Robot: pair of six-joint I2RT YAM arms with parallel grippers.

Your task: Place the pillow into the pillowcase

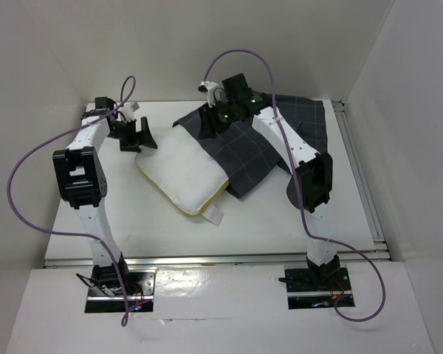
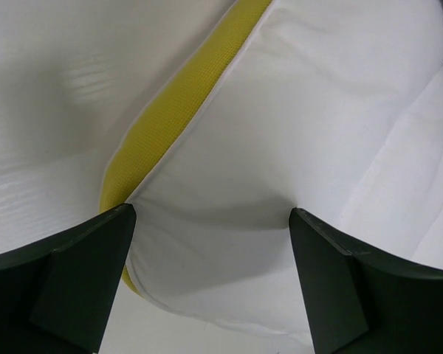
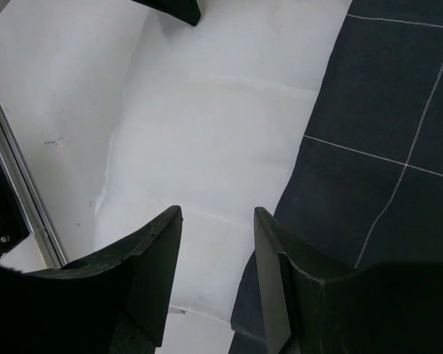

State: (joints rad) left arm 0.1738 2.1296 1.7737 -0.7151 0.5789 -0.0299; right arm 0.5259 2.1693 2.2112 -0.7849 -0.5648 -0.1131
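The white pillow (image 1: pixel 181 171) lies slantwise mid-table, its yellow band (image 1: pixel 207 200) along the near edge. The dark grid-patterned pillowcase (image 1: pixel 262 147) lies over its far right part and spreads to the back right. My left gripper (image 1: pixel 138 137) is open wide at the pillow's left corner; in the left wrist view that corner (image 2: pixel 280 147) and the yellow band (image 2: pixel 177 110) sit between and beyond the gripper (image 2: pixel 213 221). My right gripper (image 3: pixel 218 214) stands open over the pillow (image 3: pixel 214 118), its right finger at the pillowcase edge (image 3: pixel 384 147), nothing pinched.
White walls close in the table (image 1: pixel 133 214) at the back and both sides. A metal rail (image 1: pixel 358 177) runs along the right edge. Purple cables loop above both arms. A small white tag (image 1: pixel 216 215) sticks out from the pillow's near corner.
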